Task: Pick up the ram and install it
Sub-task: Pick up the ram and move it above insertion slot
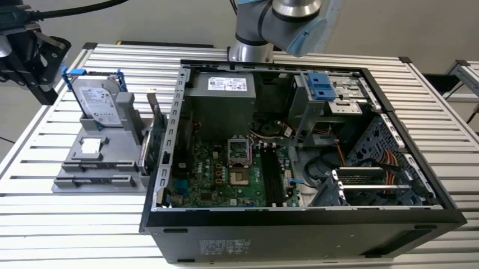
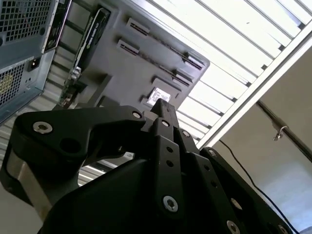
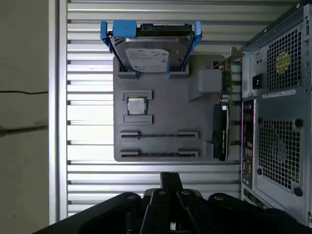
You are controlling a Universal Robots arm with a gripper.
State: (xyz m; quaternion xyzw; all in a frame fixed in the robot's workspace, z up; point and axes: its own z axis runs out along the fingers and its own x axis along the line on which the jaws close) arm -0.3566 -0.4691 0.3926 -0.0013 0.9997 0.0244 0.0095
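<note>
My black gripper (image 1: 45, 98) hangs over the table at the exterior view's left, beyond the grey fixture (image 1: 112, 148). Its fingers meet at one narrow tip with nothing between them, as both wrist views show: gripper (image 3: 170, 177), gripper (image 2: 163, 104). The ram is hidden: I cannot tell it apart in the fixture's (image 3: 165, 114) two long slots (image 3: 159, 135), which look alike and show only a thin dark line. Nor can I pick it out among the long dark memory slots (image 1: 273, 174) on the motherboard (image 1: 224, 179).
The fixture holds a silver hard drive with blue rails (image 1: 101, 101), a small square chip (image 3: 136, 105) and an upright green expansion card (image 1: 153, 143). The open computer case (image 1: 299, 216) fills the table's middle. The arm's base (image 1: 250, 53) stands behind it.
</note>
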